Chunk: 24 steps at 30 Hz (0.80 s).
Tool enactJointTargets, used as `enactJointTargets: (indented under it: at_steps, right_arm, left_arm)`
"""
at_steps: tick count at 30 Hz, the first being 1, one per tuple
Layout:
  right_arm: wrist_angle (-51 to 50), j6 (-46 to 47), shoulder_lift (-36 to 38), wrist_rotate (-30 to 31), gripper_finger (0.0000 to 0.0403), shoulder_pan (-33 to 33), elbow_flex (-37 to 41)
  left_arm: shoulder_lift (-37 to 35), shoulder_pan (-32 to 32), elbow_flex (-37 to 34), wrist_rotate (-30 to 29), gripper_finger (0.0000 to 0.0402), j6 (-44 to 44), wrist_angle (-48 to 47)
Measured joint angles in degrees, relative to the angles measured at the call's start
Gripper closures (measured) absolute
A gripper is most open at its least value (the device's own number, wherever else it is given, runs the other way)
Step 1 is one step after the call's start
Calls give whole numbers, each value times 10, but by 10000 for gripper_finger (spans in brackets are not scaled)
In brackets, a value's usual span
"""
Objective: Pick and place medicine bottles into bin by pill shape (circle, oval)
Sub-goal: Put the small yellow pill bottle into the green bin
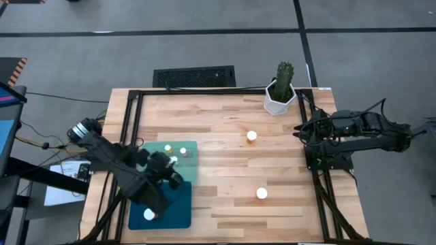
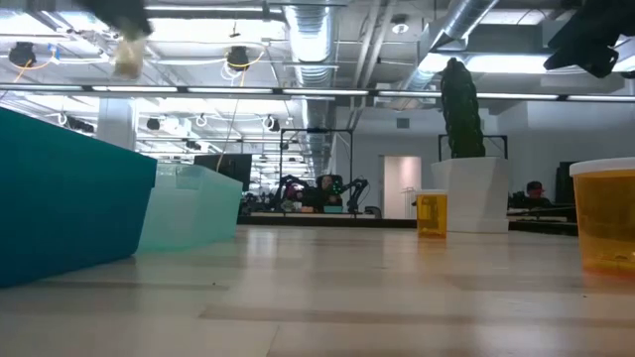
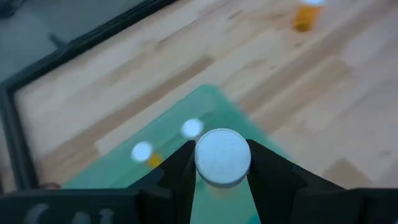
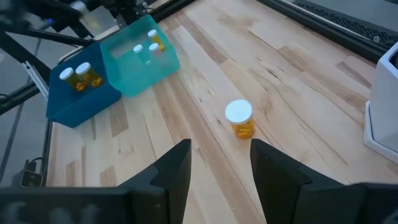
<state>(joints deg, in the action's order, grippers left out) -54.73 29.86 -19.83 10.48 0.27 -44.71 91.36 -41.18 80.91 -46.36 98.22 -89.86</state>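
Note:
My left gripper (image 1: pixel 172 163) hangs over the light green bin (image 1: pixel 194 146) and is shut on a medicine bottle with a white cap (image 3: pixel 222 157). It also shows at the top left of the low view (image 2: pixel 129 55). Three bottles (image 3: pixel 191 128) stand in the green bin below it. The dark blue bin (image 1: pixel 178 209) holds bottles too (image 4: pixel 84 70). Two bottles stand upright on the wooden table, one far (image 1: pixel 252 136) and one near (image 1: pixel 261 193). My right gripper (image 4: pixel 217 168) is open and empty at the table's right edge, to the right of the far bottle (image 4: pixel 239 118). My left gripper pinches the bottle between its two fingers (image 3: pixel 180 168), one on each side just under the white cap's rim (image 3: pixel 200 168). The fingers come from above. The cap faces the wrist camera. The bottle is lifted clear, above the light green bin.
A white pot with a green cactus (image 1: pixel 281 94) stands at the far right of the table. The two bins sit side by side at the near left. Black frame rails (image 1: pixel 129 136) run along the table's edges. Bare wood lies between the bins and the right arm.

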Motion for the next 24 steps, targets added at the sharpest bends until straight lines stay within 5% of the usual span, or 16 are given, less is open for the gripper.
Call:
enactJointTargets:
  at_steps: [9, 16, 24]
  right_arm:
    - [1, 18, 0, 0, 228, 0, 0]
    - [0, 28, 0, 0, 228, 0, 0]
    - [0, 33, 0, 0, 228, 0, 0]
  left_arm:
    - [-138, -53, -261, 22, 283, 207, 50]
    - [-180, -55, -397, -19, 283, 225, 170]
    - [-154, -48, -465, -16, 283, 206, 280]
